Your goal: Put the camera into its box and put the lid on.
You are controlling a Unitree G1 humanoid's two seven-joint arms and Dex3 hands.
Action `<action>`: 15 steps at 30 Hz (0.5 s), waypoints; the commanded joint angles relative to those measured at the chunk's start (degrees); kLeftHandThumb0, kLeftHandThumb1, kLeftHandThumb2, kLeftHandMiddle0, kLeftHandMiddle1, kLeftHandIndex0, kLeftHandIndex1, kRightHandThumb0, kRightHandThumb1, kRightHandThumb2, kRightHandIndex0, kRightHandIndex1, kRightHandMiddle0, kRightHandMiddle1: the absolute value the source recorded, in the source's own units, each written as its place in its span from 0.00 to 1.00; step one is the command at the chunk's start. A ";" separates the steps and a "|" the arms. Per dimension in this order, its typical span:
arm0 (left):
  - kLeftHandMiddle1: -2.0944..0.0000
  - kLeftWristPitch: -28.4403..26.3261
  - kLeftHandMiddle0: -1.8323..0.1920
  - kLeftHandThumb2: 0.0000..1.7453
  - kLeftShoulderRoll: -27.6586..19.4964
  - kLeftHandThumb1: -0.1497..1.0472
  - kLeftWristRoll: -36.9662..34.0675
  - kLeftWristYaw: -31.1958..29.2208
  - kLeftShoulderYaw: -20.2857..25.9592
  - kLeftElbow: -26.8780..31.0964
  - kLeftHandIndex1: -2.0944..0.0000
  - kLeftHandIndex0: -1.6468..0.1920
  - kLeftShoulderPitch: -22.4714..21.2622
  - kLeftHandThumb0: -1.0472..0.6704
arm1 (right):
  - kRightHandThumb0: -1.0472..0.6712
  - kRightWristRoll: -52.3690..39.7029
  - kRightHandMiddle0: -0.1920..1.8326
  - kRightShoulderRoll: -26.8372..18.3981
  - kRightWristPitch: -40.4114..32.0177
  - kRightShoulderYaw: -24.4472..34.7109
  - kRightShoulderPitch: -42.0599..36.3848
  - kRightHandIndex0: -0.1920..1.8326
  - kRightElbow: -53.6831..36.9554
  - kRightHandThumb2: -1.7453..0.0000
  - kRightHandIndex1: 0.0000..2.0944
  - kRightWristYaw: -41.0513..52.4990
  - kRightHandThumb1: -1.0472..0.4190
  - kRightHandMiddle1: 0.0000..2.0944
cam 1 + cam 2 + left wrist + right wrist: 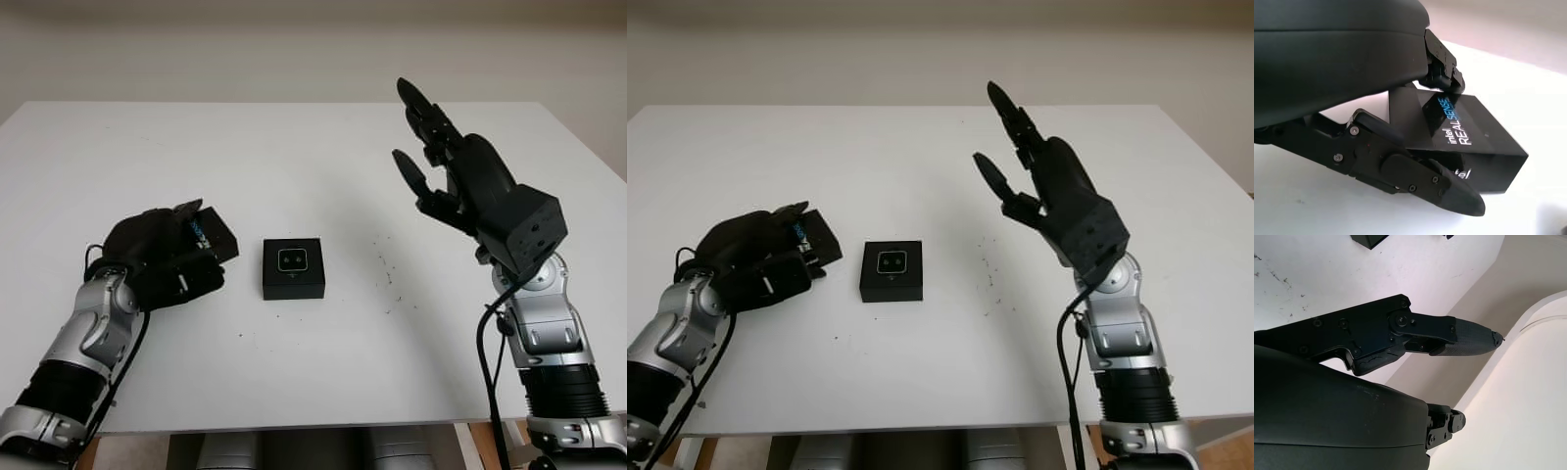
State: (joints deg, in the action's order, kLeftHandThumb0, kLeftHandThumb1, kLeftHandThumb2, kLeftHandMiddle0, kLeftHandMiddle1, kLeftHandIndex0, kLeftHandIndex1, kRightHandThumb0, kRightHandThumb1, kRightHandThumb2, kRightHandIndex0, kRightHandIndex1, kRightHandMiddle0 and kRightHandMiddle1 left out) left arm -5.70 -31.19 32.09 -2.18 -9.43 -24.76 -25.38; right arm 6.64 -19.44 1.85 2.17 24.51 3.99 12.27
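So the left hand [162, 257] is closing on the lid [1469, 142], the black cardboard piece with the RealSense print, fingers [1415, 174] curling around it down at the table [313, 372]. Just off that hand's fingertip side, the box [293, 268] is sitting with the camera [293, 258] already nestled in it, lenses facing up. The right hand [441, 162] is hanging in the air holding nothing, well off to the box's far side.

My guess is that the lid is light, thin card, so it'll crush or skew if squeezed hard. It's probably best to be pinching it by opposite side walls and lowering it square. The box looks light too, so it may be sliding around when the lid is going on.
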 commanded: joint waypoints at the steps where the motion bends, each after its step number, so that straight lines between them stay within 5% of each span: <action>1: 0.54 1.60 0.76 0.06 1.07 0.99 -1.54 1.50 1.03 -1.78 0.80 0.65 -0.50 0.32 | 0.19 0.22 0.13 -0.13 -0.15 -0.15 -0.21 0.12 -0.82 0.70 0.03 -0.39 0.00 0.04; 5: 0.24 4.35 0.85 0.08 1.28 1.00 -2.18 4.68 0.97 -3.76 0.40 0.81 -0.62 0.38 | 0.20 0.26 0.14 -0.22 -0.17 -0.02 -0.45 0.12 -0.99 0.70 0.03 -0.39 0.00 0.04; 15: 0.09 6.58 0.87 0.10 1.39 1.00 -3.99 6.02 2.38 -0.85 0.27 0.85 0.41 0.43 | 0.20 0.06 0.14 -0.12 -1.22 -0.01 -0.71 0.12 -1.55 0.71 0.03 -0.40 0.00 0.04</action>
State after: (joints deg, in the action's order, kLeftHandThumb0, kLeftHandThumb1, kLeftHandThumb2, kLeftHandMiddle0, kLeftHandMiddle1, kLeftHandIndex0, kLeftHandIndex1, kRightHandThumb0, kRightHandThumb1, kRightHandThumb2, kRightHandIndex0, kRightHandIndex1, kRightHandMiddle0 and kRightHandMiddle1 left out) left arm 0.34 -29.99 28.97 4.04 -8.19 -27.41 -25.13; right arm 6.96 -19.44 0.86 2.12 23.87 3.78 11.89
